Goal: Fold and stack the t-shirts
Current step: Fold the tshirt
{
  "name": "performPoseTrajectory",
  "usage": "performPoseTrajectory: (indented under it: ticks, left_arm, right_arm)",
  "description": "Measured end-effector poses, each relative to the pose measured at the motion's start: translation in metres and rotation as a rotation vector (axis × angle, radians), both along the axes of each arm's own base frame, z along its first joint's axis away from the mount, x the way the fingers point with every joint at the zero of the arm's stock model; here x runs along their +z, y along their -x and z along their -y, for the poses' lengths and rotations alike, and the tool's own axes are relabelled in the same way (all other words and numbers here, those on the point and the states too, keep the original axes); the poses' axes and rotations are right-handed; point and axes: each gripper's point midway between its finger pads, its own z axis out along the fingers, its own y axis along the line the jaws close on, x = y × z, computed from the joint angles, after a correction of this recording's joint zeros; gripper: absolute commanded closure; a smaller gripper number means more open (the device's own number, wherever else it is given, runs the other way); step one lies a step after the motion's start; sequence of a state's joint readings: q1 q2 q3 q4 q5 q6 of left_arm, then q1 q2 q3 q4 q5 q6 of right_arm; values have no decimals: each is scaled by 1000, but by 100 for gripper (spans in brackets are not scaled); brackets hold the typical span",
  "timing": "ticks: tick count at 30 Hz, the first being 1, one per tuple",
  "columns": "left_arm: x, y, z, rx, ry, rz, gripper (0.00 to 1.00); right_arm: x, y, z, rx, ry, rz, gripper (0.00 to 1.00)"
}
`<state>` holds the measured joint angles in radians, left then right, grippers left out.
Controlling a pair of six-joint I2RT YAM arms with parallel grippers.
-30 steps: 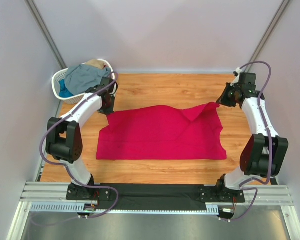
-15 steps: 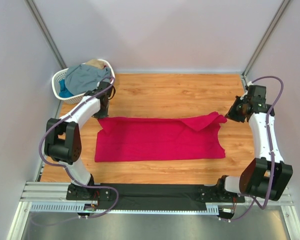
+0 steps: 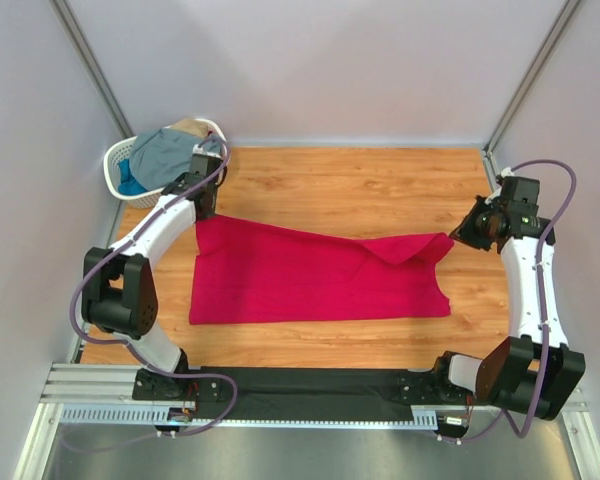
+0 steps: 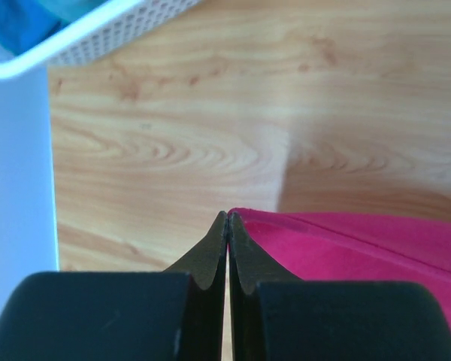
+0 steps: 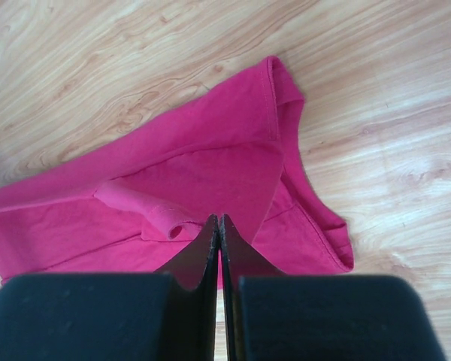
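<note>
You had the crimson t-shirt (image 3: 310,285) spread mid-table. The left gripper (image 3: 202,213), arm stretched toward 10 o'clock, pinched its far-left corner. The right gripper (image 3: 463,233), toward 2 o'clock, pinched its far-right corner.

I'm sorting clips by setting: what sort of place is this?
Probably a robotics lab test cell, not a home: plain partition walls enclose a wooden table, robot arms are bolted to a metal rail, and a crimson t-shirt and laundry basket serve as props.
</note>
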<state>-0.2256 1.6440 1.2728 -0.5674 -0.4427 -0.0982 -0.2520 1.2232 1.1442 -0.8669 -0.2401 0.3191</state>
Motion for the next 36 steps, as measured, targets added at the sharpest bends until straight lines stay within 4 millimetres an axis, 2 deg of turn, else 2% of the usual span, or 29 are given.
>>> performPoseTrajectory:
  ticks: [6,12,15,18,25,32,36]
  left_arm:
    - [11,-32,20,-143,41,110,100]
    - [4,-35,22,-214,9,120,100]
    - [-4,-23,16,-217,-16,98,100]
    - [-11,-3,10,-213,-30,75,100]
    - [-19,26,1,-196,-36,50,100]
    - [-25,46,-2,-154,-12,-6,100]
    - [-39,65,-4,-129,8,-58,100]
  right_arm:
    - [6,-12,-2,5,-16,48,100]
    - [0,-19,-2,1,-31,40,100]
    - [0,-18,-1,0,-29,39,100]
    - [-5,-16,-1,-4,-27,27,100]
    - [-28,8,-4,-16,-30,-47,100]
    - [-37,27,-6,-34,-28,-68,100]
    - [-57,41,-9,-55,-44,-124,100]
